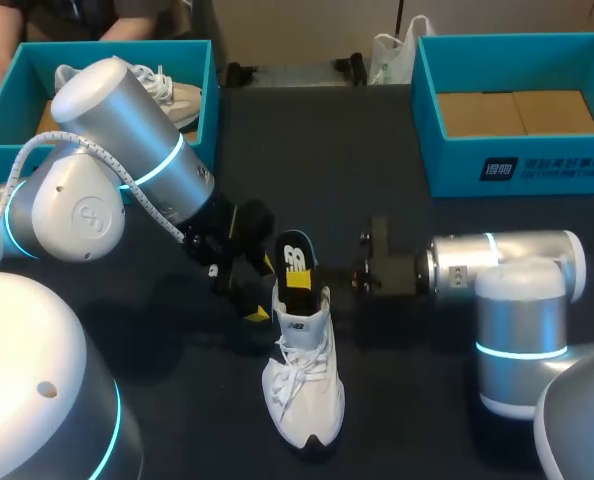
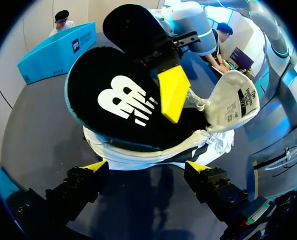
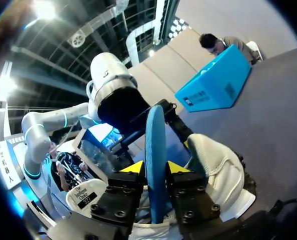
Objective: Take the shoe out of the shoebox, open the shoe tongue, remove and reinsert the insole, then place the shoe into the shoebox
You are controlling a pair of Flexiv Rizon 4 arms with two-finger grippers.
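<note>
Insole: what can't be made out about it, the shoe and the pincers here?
Insole lower end: down in the shoe, hidden by the collar, all views.
Left pincer, head view: mostly under its own wrist.
Shoe toe, right wrist view: behind the right pincer.
Left shoebox contents, head view: partly covered by the left arm.

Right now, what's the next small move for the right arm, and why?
Probably press the insole further down: the right pincer is shut on its edge, and its lower end sits in the shoe. The left pincer is open by the heel.
</note>
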